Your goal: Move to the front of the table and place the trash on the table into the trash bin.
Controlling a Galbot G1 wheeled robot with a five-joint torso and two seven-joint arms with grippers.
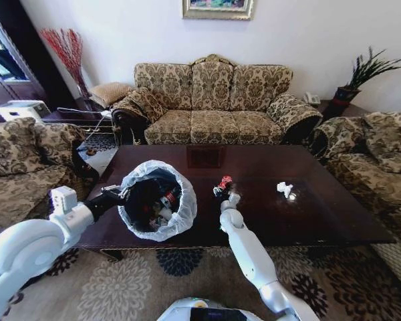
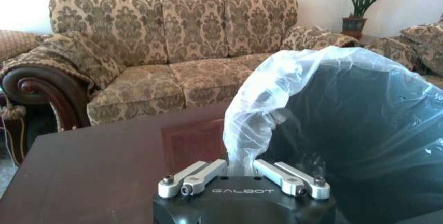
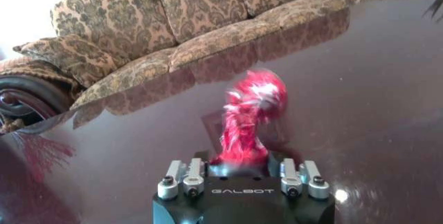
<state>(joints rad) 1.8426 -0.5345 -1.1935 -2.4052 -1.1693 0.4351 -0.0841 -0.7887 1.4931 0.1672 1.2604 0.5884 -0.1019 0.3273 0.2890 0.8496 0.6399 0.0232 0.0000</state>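
Head view: right claw [image 1: 222,189] closes on red-white wrapper [image 1: 224,181]; left claw [image 1: 123,193] pinches trash bin [image 1: 180,221] liner.

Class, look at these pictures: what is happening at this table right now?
A two-armed robot is clearing litter from a dark wooden table. Its left gripper holds the bag-lined black bin by the rim, tilted over the table, with some litter already inside. Its right gripper is closing on a red-and-white wrapper, resting on the tabletop beside the bin. A crumpled white tissue lies on the table.
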